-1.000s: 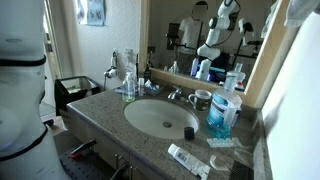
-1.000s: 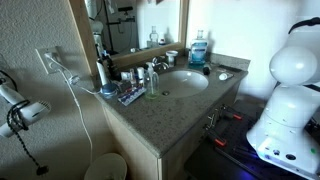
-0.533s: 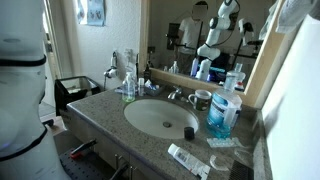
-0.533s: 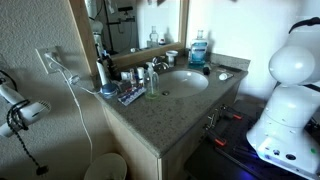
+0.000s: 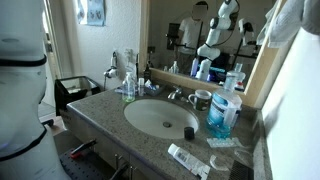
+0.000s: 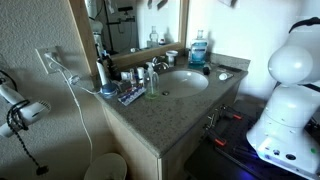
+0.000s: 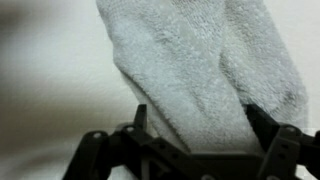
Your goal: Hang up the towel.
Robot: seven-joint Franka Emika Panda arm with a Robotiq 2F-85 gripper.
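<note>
A white terry towel [image 7: 200, 60] fills the wrist view, hanging down against a pale wall. Its lower part lies between the two dark fingers of my gripper [image 7: 196, 112]. The jaws stand spread wide on either side of the cloth, open rather than pinched on it. In an exterior view the towel [image 5: 284, 20] shows as a white fold at the top right, above the counter's end beside the mirror. The gripper itself is out of frame in both exterior views, and whatever the towel hangs from is hidden.
Below is a speckled counter [image 5: 100, 110] with an oval sink [image 5: 160, 116], a blue mouthwash bottle [image 5: 220, 115], a mug [image 5: 201, 99], toiletries and a tube [image 5: 188, 159]. A mirror [image 5: 190, 35] reflects the white arm. A hair dryer [image 6: 22, 112] hangs on the wall.
In an exterior view the white towel at the top right has come further down and left into the picture. The counter things have not moved.
</note>
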